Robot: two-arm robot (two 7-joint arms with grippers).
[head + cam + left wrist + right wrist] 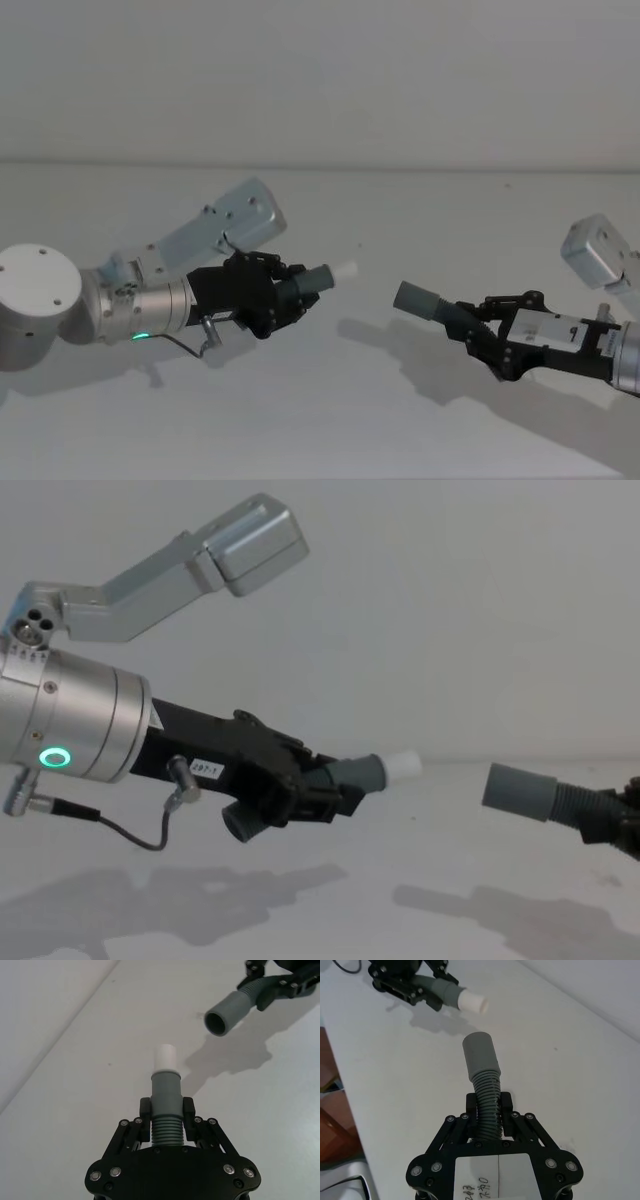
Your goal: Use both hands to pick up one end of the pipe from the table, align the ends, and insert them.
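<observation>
We see two dark grey pipe pieces held above the bench (320,420), well apart. The left piece (318,279) ends in a narrow white stub tip (345,269) pointing right. The right piece (428,302), ribbed behind, turns its smooth open cuff (223,1015) leftward toward that tip.

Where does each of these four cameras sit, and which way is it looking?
Head: high up, looking down at the table; both arms show.
Chest: lower, looking across; left gripper looms large.
Left wrist: along its fingers holding the white-tipped pipe piece.
Right wrist: along the right gripper holding the ribbed pipe piece.
All four views share both pieces, apart.
</observation>
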